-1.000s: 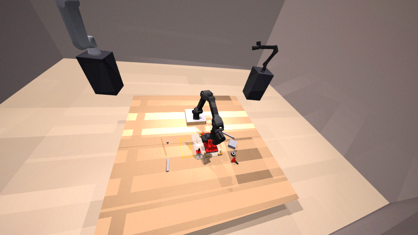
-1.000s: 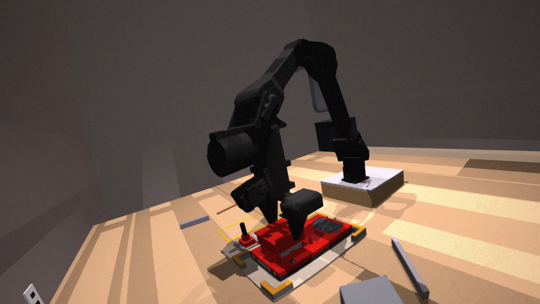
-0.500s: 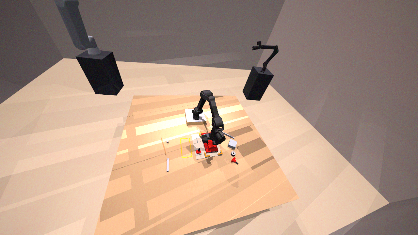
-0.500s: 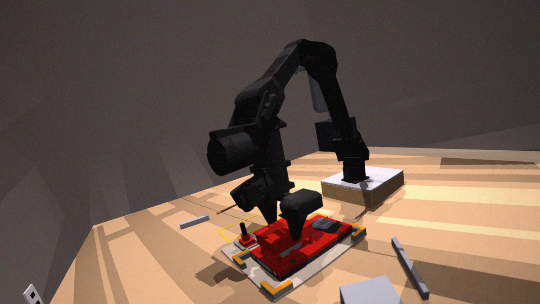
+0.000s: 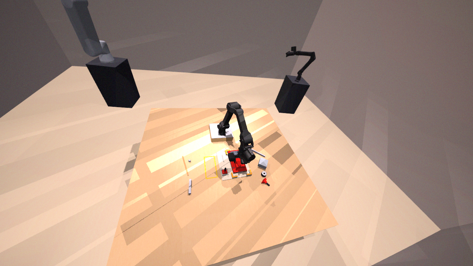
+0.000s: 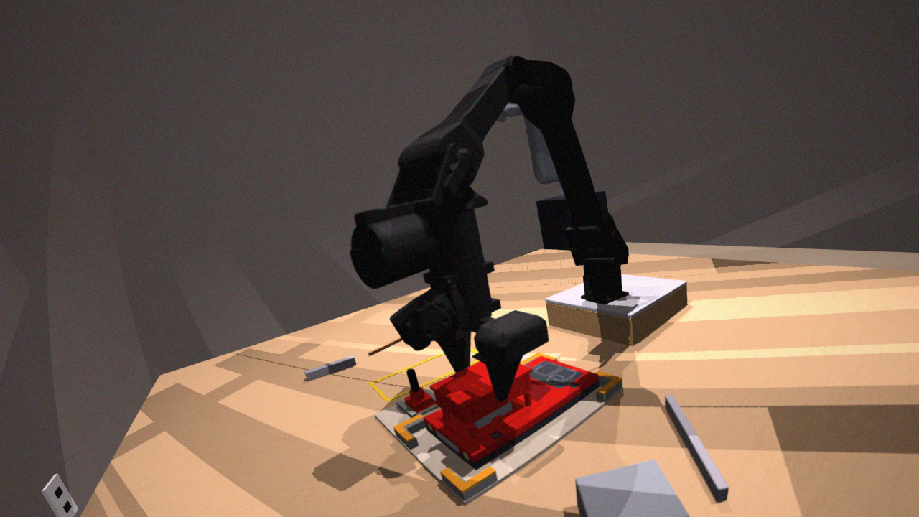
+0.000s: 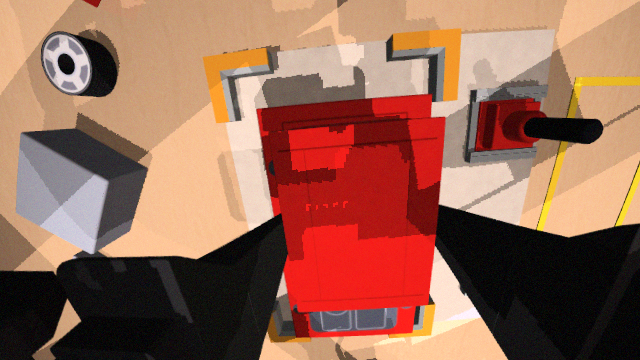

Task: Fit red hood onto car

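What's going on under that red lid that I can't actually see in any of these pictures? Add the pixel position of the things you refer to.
- Corner holes of the hood (image 6: 475, 385) (image 7: 360, 200): wrist view, hidden beneath its roof.
- Pegs at the far side: exterior view, behind the hood.
- Engine block: wrist view, fully covered by the hood; exterior view shows only a grey sliver.
- Fingertips of the gripper (image 6: 483, 385): exterior view, the far one is cut off by the hood.

We're looking at a robotics lab: a black arm (image 5: 243, 127) (image 6: 565, 147) is standing on a wooden worktop (image 5: 185, 224) (image 6: 719, 366), two more robot arms (image 5: 84, 29) (image 5: 307, 57) are occupying black pedestals (image 5: 115, 84) (image 5: 291, 97).
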Controlling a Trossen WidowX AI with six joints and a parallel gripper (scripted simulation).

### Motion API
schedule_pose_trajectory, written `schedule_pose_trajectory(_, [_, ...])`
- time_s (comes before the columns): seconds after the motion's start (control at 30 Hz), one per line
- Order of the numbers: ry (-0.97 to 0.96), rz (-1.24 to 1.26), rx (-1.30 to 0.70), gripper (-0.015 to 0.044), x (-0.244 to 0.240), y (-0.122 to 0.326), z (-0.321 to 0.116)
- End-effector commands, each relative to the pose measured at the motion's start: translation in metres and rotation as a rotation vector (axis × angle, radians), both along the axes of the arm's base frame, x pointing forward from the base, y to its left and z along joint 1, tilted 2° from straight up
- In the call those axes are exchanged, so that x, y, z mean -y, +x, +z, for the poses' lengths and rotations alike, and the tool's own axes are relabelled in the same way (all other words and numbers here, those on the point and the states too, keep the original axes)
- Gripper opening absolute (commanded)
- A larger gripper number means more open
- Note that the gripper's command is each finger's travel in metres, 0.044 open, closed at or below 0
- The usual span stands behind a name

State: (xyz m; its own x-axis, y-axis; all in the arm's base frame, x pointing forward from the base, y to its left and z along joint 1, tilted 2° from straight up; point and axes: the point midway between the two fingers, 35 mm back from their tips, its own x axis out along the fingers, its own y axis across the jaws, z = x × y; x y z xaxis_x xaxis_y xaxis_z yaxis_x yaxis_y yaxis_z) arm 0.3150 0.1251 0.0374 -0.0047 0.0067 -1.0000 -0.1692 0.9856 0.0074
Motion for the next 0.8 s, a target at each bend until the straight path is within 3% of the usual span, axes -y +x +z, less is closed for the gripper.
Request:
schedule_pose_trajectory(0.0, [0.004, -0.006, 0.002, 0.0000, -0.001, 0.000, -0.001])
schedule_pose_trajectory(0.77, [0.004, -0.006, 0.002, 0.0000, -0.001, 0.001, -0.011])
